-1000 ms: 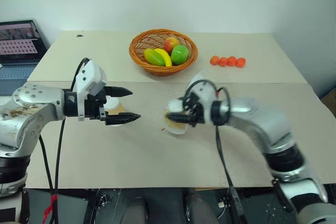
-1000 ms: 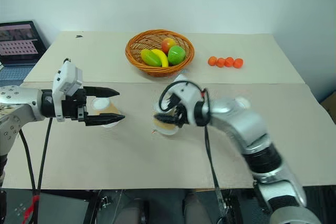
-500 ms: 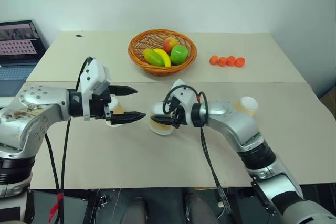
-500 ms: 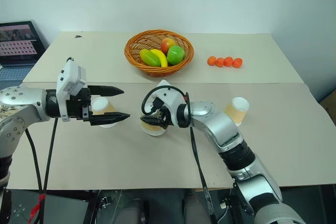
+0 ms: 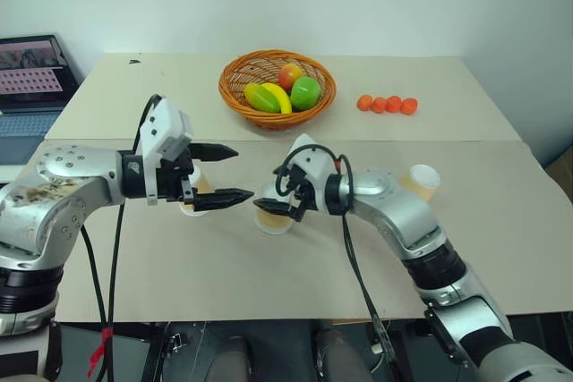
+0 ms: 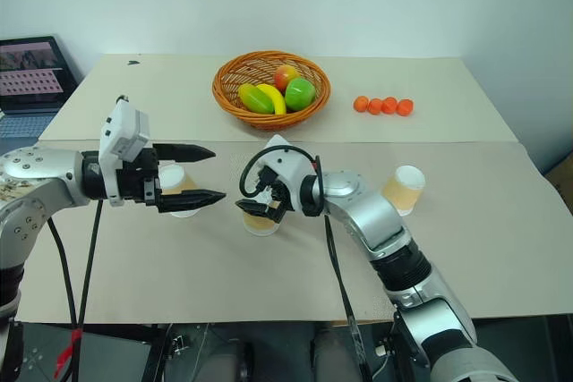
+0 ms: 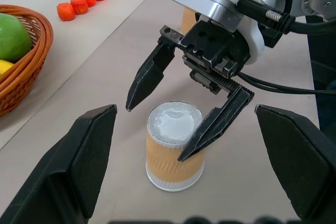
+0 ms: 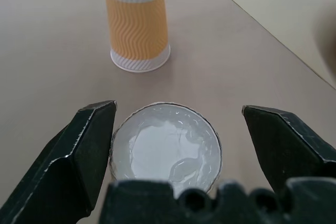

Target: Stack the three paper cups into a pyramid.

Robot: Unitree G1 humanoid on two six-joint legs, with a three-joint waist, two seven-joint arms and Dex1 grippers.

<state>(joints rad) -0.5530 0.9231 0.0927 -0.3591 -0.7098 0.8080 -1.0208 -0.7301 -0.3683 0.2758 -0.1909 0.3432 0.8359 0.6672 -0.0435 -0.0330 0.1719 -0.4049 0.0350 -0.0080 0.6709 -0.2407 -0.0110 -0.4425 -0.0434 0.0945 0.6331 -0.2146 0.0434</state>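
Three paper cups stand upside down on the table, apart from one another. The left cup (image 5: 191, 196) is beneath my open left gripper (image 5: 242, 173), whose fingers point right, above the table. The middle cup (image 5: 273, 217) sits between the spread fingers of my open right gripper (image 5: 276, 207), which straddle it without pinching. In the left wrist view that middle cup (image 7: 174, 145) shows a black fingertip (image 7: 137, 90) on either side. The right wrist view looks down on its white base (image 8: 167, 148), with the left cup (image 8: 137, 22) beyond. The right cup (image 5: 421, 180) stands alone behind my right forearm.
A wicker basket (image 5: 235, 97) with fruit stands at the back middle. Several small orange balls (image 5: 387, 105) lie in a row to its right. A laptop (image 5: 31, 78) sits off the table's left edge. Bare tabletop stretches along the front.
My right gripper carried the middle cup to the left, toward the left cup, then opened and let it go on the table. The left gripper stayed open and hardly moved.
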